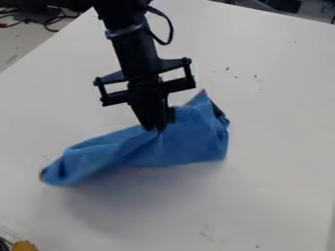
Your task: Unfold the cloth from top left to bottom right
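Sagging over the white desk [275, 147], a creased blue cloth [193, 139] is being pinched by the black two-finger gripper [155, 127].

Room to pass runs along the white tabletop [281, 147] at right and below the blue cloth [190, 139]. Blocking the middle are the cloth, the black gripper [157, 128] and its arm [128, 44], slanting from the top edge.
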### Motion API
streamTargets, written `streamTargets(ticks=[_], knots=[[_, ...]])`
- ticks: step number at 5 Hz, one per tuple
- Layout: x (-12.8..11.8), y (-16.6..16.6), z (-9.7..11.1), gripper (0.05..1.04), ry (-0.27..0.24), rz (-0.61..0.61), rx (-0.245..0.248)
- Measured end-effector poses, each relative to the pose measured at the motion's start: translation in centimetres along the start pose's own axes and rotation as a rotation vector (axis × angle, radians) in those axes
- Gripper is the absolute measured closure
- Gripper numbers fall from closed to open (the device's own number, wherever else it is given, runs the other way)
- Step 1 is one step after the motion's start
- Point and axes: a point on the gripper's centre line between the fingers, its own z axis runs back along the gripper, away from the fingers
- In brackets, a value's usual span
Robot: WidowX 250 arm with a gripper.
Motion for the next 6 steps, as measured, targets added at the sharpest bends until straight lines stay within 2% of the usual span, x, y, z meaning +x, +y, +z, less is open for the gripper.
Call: streamTargets(ticks=[2,3,4,6], knots=[[-2.2,0.1,0.3,1.014,-0.006,0.005,0.02],[-2.7,0.1,0.0,0.988,-0.003,0.017,0.009],[-2.7,0.0,-0.2,0.817,-0.014,0.016,-0.01],[-3.0,-0.1,-0.2,0.23,0.003,-0.009,-0.017]])
